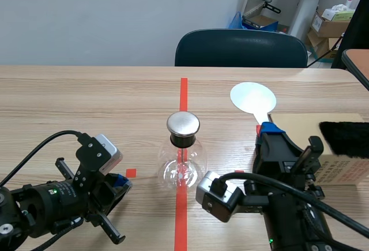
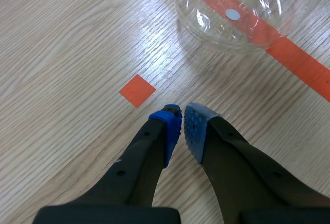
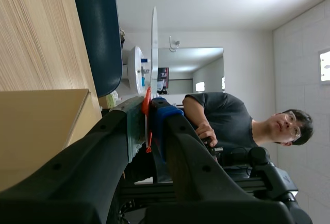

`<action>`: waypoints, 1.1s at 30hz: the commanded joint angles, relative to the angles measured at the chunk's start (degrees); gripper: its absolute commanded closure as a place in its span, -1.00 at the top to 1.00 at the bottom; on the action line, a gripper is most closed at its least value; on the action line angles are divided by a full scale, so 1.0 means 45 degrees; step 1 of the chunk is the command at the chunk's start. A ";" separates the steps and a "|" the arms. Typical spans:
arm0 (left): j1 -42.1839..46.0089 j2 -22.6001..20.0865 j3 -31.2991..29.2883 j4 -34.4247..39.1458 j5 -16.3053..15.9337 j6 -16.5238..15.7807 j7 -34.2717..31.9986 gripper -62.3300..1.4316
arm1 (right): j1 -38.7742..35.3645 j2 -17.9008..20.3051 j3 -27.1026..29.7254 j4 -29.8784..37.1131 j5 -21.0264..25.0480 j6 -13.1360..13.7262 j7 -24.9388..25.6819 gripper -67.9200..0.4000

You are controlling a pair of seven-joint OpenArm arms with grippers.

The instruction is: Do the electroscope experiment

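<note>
1. Scene view: the table (image 1: 86, 107) has the electroscope (image 1: 183, 157) standing on the red tape line at its middle. Nothing braces the flask, so I judge that a sideways knock from either arm could slide it or tip it over.
2. The cardboard box (image 1: 331, 150) lies well to the right of the electroscope, close beside the right arm. A wide swing toward the flask could catch the box and drag it.
3. The disc paddle (image 1: 252, 97) is to the right of the electroscope and beyond it, apart from the metal cap (image 1: 183, 124). The right gripper (image 1: 271, 131) is clamped on its red handle (image 3: 146, 98), with the disc edge-on in the right wrist view. The handle is thin, so the paddle could twist or slip in the pads. The disc might then hit the cap hard rather than touch it lightly.
4. The black fur (image 1: 346, 137) lies on the box, further right of the electroscope. If the disc is poorly charged, the leaves may not respond. They are too small to make out here.
5. The left gripper (image 2: 181, 126) sits low on the near-left side of the electroscope, closed on nothing. Any drift forward would nudge the glass.
</note>
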 commanded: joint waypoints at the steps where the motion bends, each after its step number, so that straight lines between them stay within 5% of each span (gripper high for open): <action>1: -0.0068 0.0063 -0.0097 0.0228 -0.0029 0.0257 -0.0087 -0.75 | 0.0107 0.0204 0.0102 0.0296 -0.0009 -0.0141 -0.0160 -0.96; 18: -0.0068 0.0058 -0.0097 0.0228 -0.0029 0.0291 -0.0083 -0.75 | 0.0112 0.0199 0.0204 0.0296 -0.0009 -0.0141 -0.0019 -0.96; 33: -0.0068 0.0058 -0.0097 0.0228 -0.0029 0.0291 -0.0083 -0.75 | 0.0112 0.0199 0.0204 0.0296 -0.0009 -0.0141 0.4148 -0.96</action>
